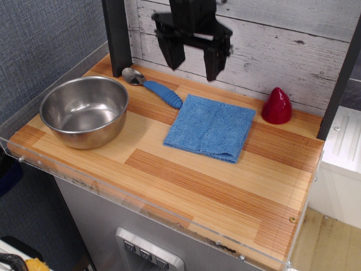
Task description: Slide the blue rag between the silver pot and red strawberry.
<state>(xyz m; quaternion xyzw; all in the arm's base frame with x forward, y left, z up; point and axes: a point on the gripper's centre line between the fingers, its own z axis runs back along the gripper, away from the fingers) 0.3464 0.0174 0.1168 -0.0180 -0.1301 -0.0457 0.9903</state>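
Observation:
The blue rag [210, 127] lies flat on the wooden table, between the silver pot [84, 110] at the left and the red strawberry [277, 105] at the back right. The pot stands upright and holds nothing. My gripper [192, 61] hangs high above the rag's far edge, in front of the back wall. Its two black fingers [171, 52] are spread apart and hold nothing. Nothing touches the rag except the spoon handle near its left corner.
A metal spoon with a blue handle [152, 86] lies at the back between the pot and the rag. A black post [117, 35] stands at the back left. A clear plastic lip [141, 209] runs along the table's front edge.

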